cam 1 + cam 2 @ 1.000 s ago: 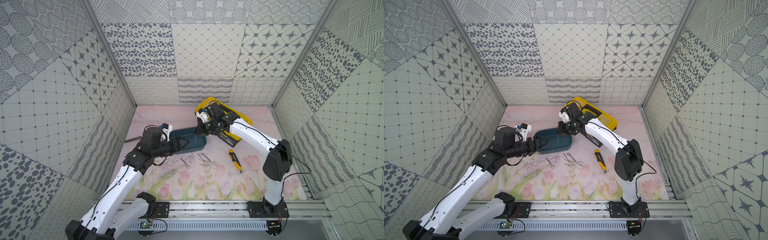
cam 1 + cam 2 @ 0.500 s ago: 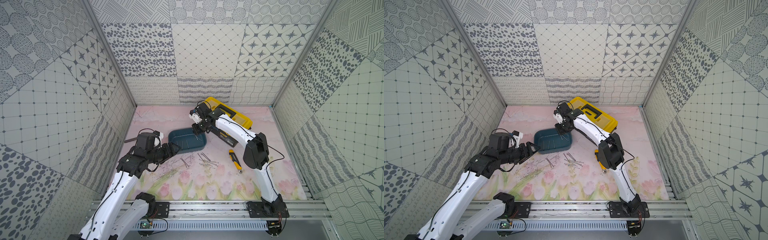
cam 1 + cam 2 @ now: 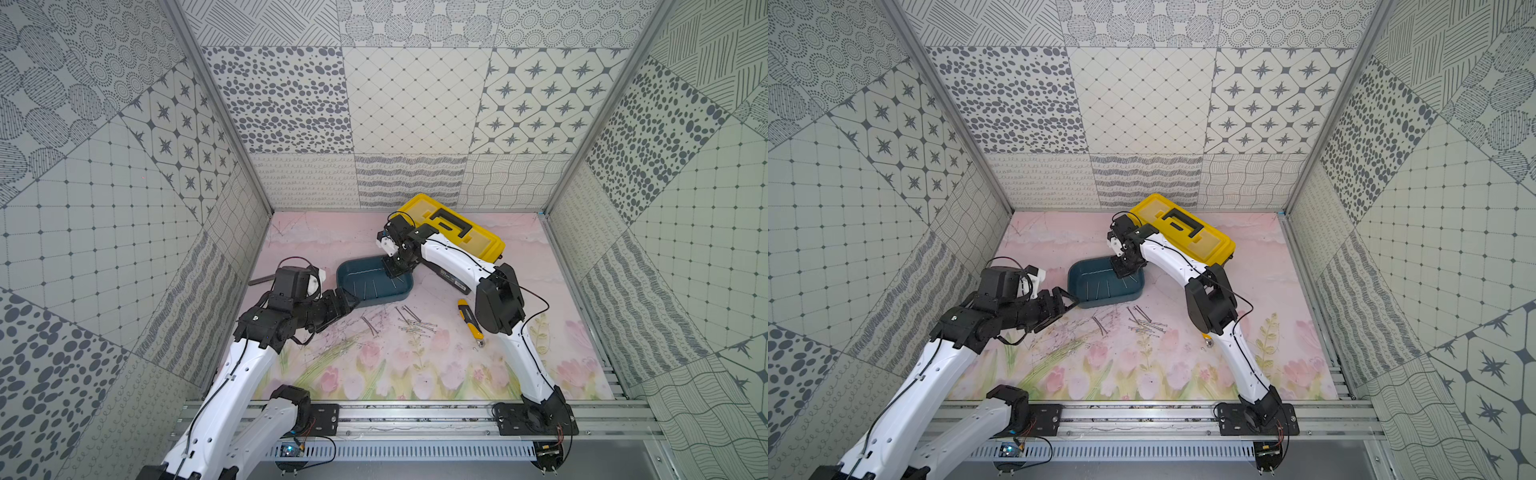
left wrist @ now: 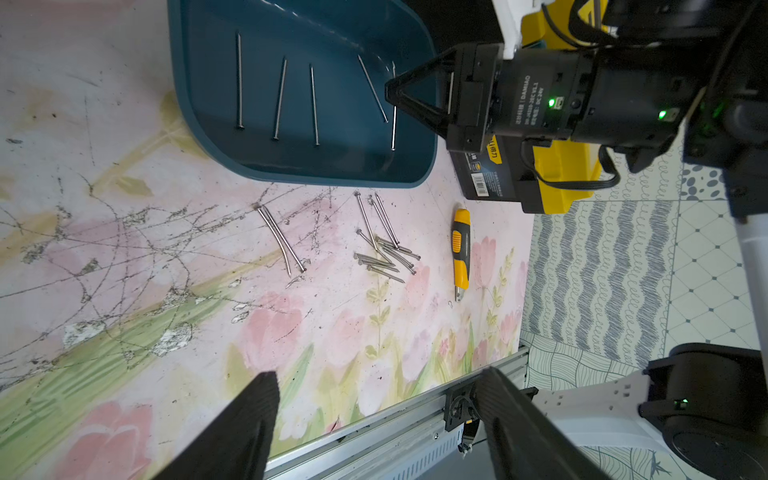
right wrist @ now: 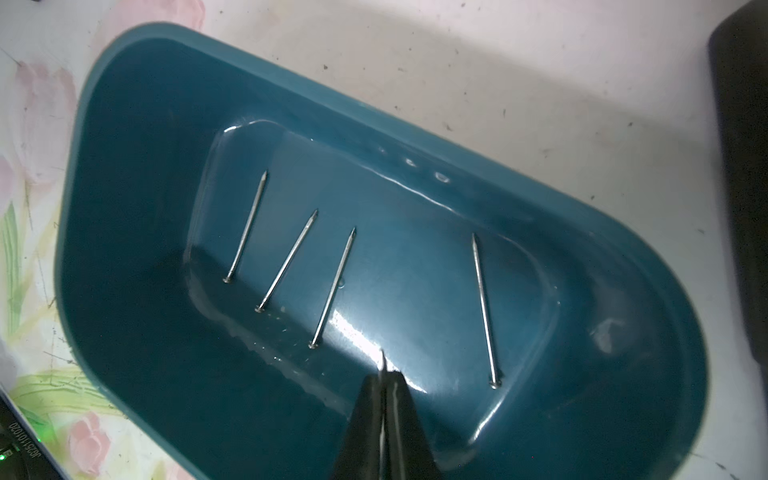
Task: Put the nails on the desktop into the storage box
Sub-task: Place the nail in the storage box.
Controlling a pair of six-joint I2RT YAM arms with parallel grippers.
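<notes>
Nails are mostly still loose on the desktop: a crossed heap and a pair just beside it, near the front wall of the storage box. Four lie flat on the box floor.

Change over the last second:
- The left gripper has pulled back off the box to its near-left corner. Its fingers are spread wide with nothing between them.
- The right gripper has come down from higher up to hang low over the box end nearer the toolbox. Its jaws are pressed together on one nail, whose point pokes out past the fingertips.
- The box itself has not shifted.

Meaning:
- The left arm looks done with a drop, possibly one of the four, though the earlier top views are too small to confirm. It is free for the next pick.
- The right only needs to let go to make it five inside.
- The task is at an early stage, with well over half the nails still outside. The utility knife lies near the heap and should be avoided on the next reach.
</notes>
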